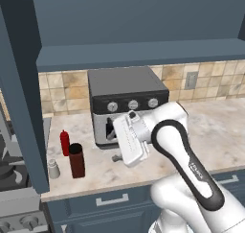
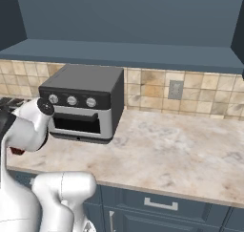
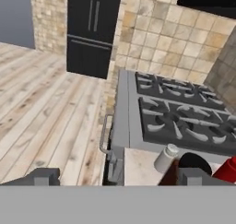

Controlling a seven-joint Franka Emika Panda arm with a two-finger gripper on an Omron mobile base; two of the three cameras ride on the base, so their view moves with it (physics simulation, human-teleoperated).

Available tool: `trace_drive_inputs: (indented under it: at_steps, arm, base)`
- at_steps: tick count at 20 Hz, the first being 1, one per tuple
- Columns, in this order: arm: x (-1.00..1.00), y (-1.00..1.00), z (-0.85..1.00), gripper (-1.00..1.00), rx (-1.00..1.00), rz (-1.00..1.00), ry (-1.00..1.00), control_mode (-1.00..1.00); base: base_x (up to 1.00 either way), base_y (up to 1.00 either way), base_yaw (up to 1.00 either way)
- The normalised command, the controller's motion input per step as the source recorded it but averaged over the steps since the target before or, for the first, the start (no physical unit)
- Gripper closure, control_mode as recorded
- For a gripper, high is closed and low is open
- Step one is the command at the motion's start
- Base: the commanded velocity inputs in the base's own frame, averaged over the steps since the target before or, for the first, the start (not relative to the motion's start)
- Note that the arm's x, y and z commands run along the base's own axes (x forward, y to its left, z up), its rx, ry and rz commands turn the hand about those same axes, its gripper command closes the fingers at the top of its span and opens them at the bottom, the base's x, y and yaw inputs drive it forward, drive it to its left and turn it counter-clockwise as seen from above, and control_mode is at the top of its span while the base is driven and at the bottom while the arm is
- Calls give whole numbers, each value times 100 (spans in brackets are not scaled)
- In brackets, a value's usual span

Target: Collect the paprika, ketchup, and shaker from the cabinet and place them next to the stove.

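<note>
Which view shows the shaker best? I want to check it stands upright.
The left base view: the shaker stands upright on the counter beside the paprika. The hand view shows its top by the stove.

A silver toaster oven (image 1: 127, 102) with a dark flat top and three round knobs across its front stands on the marbled beige tabletop (image 1: 215, 136), set back against the tan tiled backsplash (image 1: 62, 90). A grey wall outlet (image 2: 175, 89) sits in the tiles to the right of it. Below the tabletop edge run blue drawers (image 2: 162, 205) with pale handles. In the hand view, a light wooden plank floor (image 3: 41, 112) stretches away to a tall dark appliance (image 3: 92, 32), possibly a refrigerator, standing against a tiled wall.
</note>
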Motion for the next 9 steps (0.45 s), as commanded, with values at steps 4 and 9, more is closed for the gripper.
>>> trace_drive_inputs:
  at_steps: [4,9]
  arm:
    - [-64,-23,34,-100,0,0,-6,-100]
    - [-54,-26,31,-100,0,-1,-4,-100]
  base:
    - [0,0,0]
    - [0,0,0]
